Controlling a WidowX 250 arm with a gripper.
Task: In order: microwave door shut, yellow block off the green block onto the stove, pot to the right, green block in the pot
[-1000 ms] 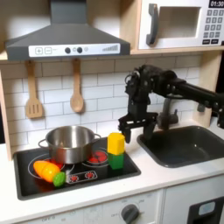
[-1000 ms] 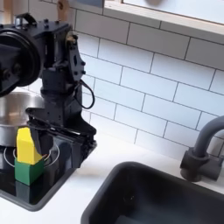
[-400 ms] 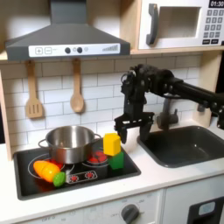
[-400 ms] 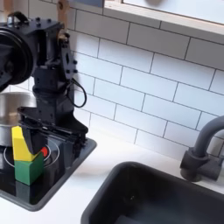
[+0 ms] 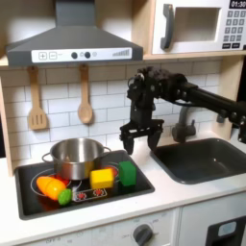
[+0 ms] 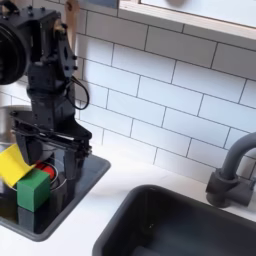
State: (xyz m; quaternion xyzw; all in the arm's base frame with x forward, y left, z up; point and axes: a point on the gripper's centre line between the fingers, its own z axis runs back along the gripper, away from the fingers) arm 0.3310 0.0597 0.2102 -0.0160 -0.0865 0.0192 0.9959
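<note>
Claw (image 5: 140,142) hangs over the stove's (image 5: 136,183) back right corner, jaws spread wide, nothing held; same in the second exterior view (image 6: 55,160). Green block (image 5: 127,173) sits on the stove just below the claw, toward the first exterior view's left. Yellow block (image 5: 101,178) lies on the stove beside it, further left, tilted in the second exterior view (image 6: 11,165). Pot (image 5: 76,156) is left of the claw on the back burner. Microwave door (image 5: 190,27) above, shut.
</note>
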